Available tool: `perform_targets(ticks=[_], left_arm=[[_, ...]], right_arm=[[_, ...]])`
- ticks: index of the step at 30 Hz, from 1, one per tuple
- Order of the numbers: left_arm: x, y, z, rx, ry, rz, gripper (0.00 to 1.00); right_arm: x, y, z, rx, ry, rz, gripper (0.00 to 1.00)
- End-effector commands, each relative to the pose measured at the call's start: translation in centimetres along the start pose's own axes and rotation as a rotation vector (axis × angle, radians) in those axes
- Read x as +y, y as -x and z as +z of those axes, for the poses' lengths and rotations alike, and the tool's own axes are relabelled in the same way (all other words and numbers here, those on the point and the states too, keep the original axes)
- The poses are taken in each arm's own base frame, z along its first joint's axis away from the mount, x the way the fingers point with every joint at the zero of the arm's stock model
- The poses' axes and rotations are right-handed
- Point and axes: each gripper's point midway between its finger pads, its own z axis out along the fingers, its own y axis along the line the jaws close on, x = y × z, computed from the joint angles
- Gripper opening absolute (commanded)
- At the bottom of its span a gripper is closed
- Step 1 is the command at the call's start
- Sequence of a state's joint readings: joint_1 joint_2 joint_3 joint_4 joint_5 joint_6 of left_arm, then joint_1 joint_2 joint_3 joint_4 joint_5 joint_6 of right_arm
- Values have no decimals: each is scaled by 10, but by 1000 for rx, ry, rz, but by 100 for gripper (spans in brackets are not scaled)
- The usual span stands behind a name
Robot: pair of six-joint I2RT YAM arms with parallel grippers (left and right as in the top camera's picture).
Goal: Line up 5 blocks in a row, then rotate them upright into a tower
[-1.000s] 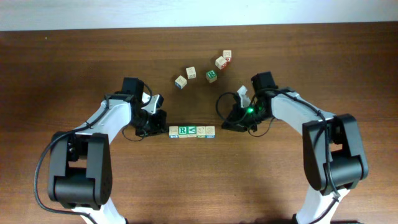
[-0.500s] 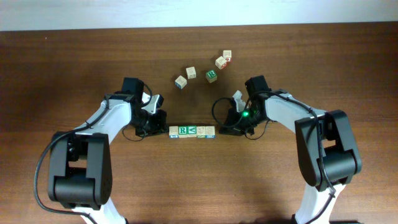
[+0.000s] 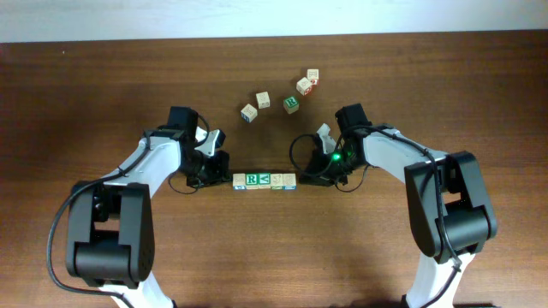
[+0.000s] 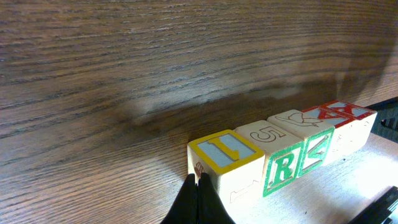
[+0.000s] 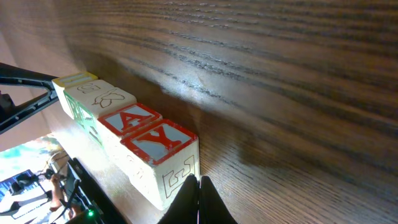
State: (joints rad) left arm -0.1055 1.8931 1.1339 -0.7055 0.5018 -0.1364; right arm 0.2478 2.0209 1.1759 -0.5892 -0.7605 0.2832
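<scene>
Five pale-wood blocks (image 3: 265, 180) stand touching in one straight row at the table's middle. From above, a green R (image 3: 253, 179) and a green V (image 3: 265, 179) show. My left gripper (image 3: 227, 180) is shut, empty, its tip (image 4: 198, 182) pressed on the left end block, the yellow-framed one (image 4: 225, 155). My right gripper (image 3: 301, 179) is also shut and empty, and its tip (image 5: 199, 182) touches the right end block, a red-framed Y (image 5: 159, 142). Beside that sits a red A block (image 5: 132, 118).
Several loose cubes lie behind the row: one at the left (image 3: 248, 112), one beside it (image 3: 263, 99), a green-faced one (image 3: 291, 103), and two with red marks (image 3: 304, 85) (image 3: 312, 76). Bare wood table (image 3: 385, 257) surrounds everything.
My right gripper has slid left until its tip meets the row's right end. The left gripper and the row have not moved.
</scene>
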Motion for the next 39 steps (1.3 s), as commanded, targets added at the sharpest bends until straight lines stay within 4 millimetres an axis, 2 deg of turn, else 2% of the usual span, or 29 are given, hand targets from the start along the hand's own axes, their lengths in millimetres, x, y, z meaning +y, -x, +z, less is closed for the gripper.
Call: perform_targets(ticks=[1, 9, 25, 34, 39], left_arm=[[-2, -4, 4, 16, -17, -12, 0], [-2, -4, 4, 16, -17, -12, 0], [-2, -2, 4, 8, -18, -7, 0], [-2, -2, 4, 8, -18, -7, 0], [-2, -2, 4, 8, -19, -7, 0]], right_arm=[[2, -4, 5, 17, 15, -13, 4], [10, -6, 10, 25, 20, -38, 4], [17, 1, 7, 10, 37, -65, 4], [45, 2, 4, 1, 67, -175, 4], [52, -1, 6, 8, 73, -196, 4]])
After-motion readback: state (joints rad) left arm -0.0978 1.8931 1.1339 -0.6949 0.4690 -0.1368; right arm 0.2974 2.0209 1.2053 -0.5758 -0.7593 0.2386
